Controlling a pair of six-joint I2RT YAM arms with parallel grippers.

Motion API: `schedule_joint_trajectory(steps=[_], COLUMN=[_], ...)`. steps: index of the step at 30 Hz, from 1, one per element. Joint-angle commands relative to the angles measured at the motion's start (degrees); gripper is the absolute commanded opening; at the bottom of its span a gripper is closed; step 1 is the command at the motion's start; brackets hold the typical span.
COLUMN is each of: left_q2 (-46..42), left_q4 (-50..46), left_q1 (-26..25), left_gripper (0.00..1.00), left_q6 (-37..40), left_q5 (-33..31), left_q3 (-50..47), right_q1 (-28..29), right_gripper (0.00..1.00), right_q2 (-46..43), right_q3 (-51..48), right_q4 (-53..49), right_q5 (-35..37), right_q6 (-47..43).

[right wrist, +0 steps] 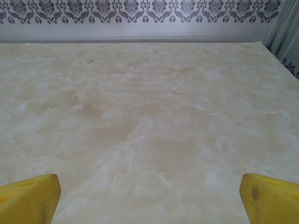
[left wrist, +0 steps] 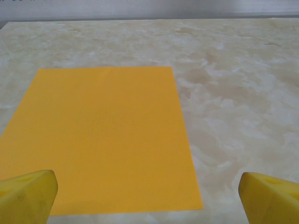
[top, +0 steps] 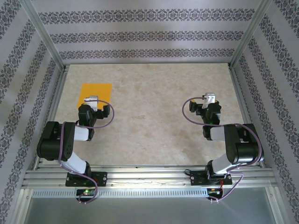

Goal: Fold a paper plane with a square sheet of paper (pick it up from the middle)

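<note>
The square sheet of paper lies flat and unfolded on the marble table at the far left, plain orange-yellow. My left gripper hovers over the sheet's near edge, open, its yellow fingertips wide apart with nothing between them. In the left wrist view the sheet's near right corner sits between the two tips. My right gripper stands open over bare table at the right, far from the paper, its yellow fingertips spread wide. The paper plane is not formed; the sheet has no creases.
The marble tabletop is bounded by an aluminium frame and patterned walls on three sides. The table's right edge shows near the right gripper. Both arm bases sit at the near rail.
</note>
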Motion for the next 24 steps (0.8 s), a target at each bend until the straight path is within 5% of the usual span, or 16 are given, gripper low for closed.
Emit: schedule_joint_trajectory(steps=[1, 18, 24], left_q2=[0.2, -1.8, -9.0], left_q4=[0.8, 8.9, 0.9], left_q1=[0.0, 0.0, 0.0], left_gripper=[0.99, 0.99, 0.99], left_q6=[0.6, 0.7, -0.3], left_q5=[0.7, 1.0, -0.9], left_q3=[0.3, -4.9, -4.3], right_q1=[0.3, 0.5, 0.3], right_gripper=[0.98, 0.98, 0.98], right_q2=[0.3, -2.2, -9.4], right_q3=[-0.1, -3.2, 0.5], right_q4=[2.1, 4.3, -8.2], right_q5=[1.0, -5.5, -9.7], right_q6=[0.7, -1.8, -1.7])
